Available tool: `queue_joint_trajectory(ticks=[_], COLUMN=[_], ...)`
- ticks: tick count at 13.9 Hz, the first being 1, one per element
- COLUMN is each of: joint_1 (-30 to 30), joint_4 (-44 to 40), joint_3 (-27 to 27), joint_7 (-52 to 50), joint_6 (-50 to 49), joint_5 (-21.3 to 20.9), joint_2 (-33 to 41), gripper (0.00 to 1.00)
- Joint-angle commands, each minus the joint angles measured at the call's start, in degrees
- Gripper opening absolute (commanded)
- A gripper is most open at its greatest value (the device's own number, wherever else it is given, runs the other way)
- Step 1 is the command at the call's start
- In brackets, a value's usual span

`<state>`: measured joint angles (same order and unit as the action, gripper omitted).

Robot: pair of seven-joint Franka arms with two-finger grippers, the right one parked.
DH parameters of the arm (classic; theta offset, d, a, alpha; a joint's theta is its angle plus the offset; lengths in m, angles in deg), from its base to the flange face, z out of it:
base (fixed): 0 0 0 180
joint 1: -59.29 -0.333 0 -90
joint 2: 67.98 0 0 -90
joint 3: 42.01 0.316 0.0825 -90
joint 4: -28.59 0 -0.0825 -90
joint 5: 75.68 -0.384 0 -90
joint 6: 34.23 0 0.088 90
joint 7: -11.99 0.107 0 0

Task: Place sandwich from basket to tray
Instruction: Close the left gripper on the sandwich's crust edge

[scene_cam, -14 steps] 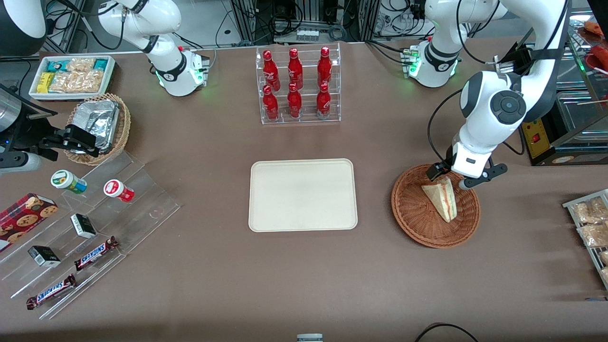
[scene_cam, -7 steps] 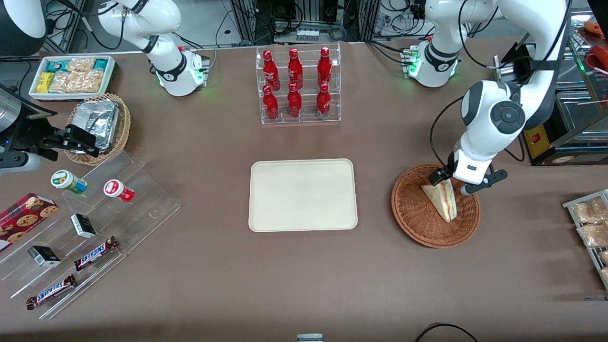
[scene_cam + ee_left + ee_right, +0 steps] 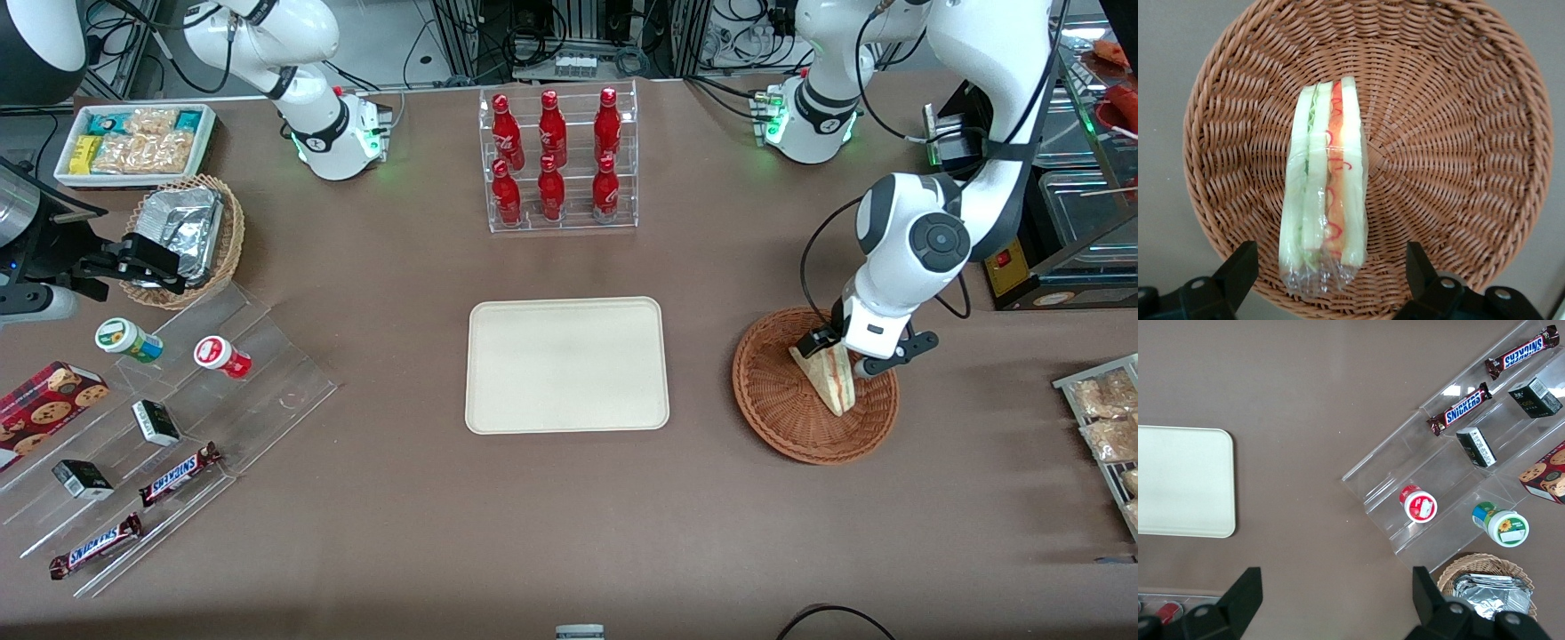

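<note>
Sandwich [image 3: 1325, 193] in the basket [image 3: 782, 418], lying on its side in clear wrap with the red and green filling edge up. I have the end effector [image 3: 840, 351] low over the basket, just above the sandwich's wider end, the end farther from the front camera. Its fingers [image 3: 1238, 273] are spread wide, 1 on each side of the wedge with clear gaps, so nothing is gripped yet. By my read the job is barely started: the approach looks about done, but closing, lifting, carrying and setting down are all left. The cream tray [image 3: 498, 409] sits bare on the worktop [image 3: 569, 516], well apart from the basket toward the parked arm's end.

Counting now: 1 sandwich, 1 reddish basket, 1 tray. In the acrylic rack there are 6 red bottles [image 3: 552, 133], 3 above 3. On the clear stepped stand I see 2 Snickers bars [image 3: 178, 473], 2 small dark boxes [image 3: 156, 421] and 2 lidded cups [image 3: 132, 340]. A tan wicker basket of foil containers [image 3: 182, 233] sits farther from the camera than that stand.
</note>
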<state>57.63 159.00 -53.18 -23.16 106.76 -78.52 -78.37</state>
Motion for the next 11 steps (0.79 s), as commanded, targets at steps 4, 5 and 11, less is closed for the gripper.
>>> queue_joint_trajectory(ticks=[4, 5, 11], joint_1=[-1.5, -1.5, -1.5], joint_4=[-0.3, -0.3, -0.6], joint_3=[-0.2, -0.2, -0.2], joint_7=[-0.1, -0.1, 0.2], joint_6=[0.8, 0.8, 0.0], joint_5=[-1.1, -1.1, -1.1], joint_2=[-0.8, -0.8, 0.4], gripper=[0.40, 0.22, 0.00])
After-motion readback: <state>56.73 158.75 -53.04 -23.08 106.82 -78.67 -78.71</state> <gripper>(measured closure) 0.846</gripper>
